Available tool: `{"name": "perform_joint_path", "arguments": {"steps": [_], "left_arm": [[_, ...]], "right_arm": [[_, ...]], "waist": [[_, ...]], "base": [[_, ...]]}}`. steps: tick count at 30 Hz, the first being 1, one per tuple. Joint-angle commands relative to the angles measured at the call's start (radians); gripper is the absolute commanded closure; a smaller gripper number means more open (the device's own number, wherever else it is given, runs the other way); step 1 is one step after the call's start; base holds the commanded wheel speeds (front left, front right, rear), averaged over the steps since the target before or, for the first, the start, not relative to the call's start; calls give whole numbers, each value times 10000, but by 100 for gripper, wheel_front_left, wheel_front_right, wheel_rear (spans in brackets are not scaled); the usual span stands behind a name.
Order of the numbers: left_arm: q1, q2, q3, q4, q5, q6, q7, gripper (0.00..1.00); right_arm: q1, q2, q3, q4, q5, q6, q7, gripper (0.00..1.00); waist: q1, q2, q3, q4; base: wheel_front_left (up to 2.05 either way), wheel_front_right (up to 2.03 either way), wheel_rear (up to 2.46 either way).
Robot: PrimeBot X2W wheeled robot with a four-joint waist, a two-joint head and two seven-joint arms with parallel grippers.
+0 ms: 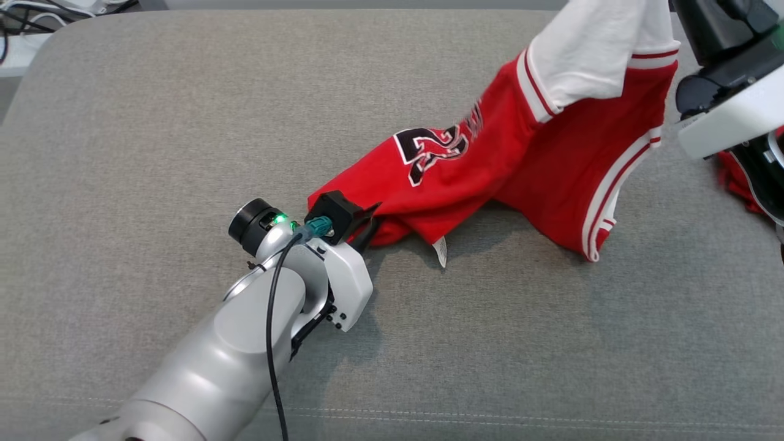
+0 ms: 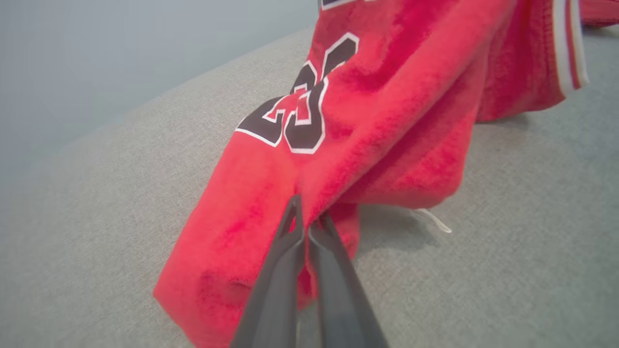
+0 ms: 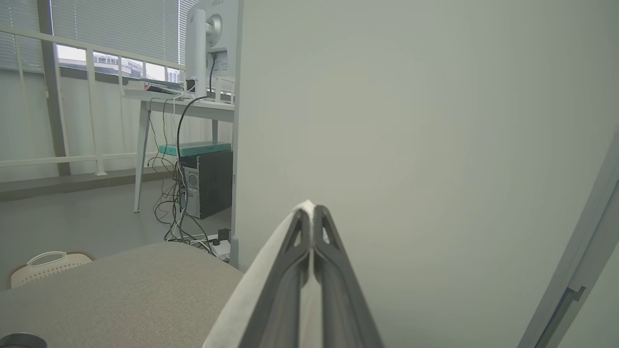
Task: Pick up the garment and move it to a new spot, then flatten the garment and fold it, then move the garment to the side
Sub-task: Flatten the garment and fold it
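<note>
Now my left claw [image 2: 309, 212] and right claw [image 3: 313, 212] both clamp the garment [image 1: 490, 165]; pickup step, next lift evenly.

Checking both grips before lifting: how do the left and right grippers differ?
The left gripper grips the jersey by its red edge, low on the grey cushion. The right gripper grips its white part, high above the cushion. The left faces along the cushion, the right a pale wall. Both are shut on the jersey.

Red garment [image 1: 539, 159] — soft, fuzzy cloth; grey cushion [image 1: 153, 122] — coarse matt weave.
</note>
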Motion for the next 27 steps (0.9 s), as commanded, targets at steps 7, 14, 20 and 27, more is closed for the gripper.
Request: {"name": "perform_joint_path", "arguments": {"steps": [7,14,20,27], "left_arm": [[-1508,3055,-2331,-4613,-2925,-308,3695,100],[-3637,6398,-2813,-9060,-5695,-310,7124,100],[-3681,6263,-2903,-9005,-6356,-311,7764,100],[-3627,5839,-2917,-7365,-4240,-312,5838,0]], "right_arm": [[1026,-3,-551,-65,73,12,-309,100],[1218,350,-452,-163,47,12,-408,100],[958,725,-26,-157,66,12,-525,100],[702,979,253,78,57,12,-810,100]], "waist": [[0,0,-42,386],[0,0,367,151],[0,0,861,-493],[0,0,1319,-1060]], "base": [[0,0,0],[0,0,0],[0,0,0],[0,0,0]]}}
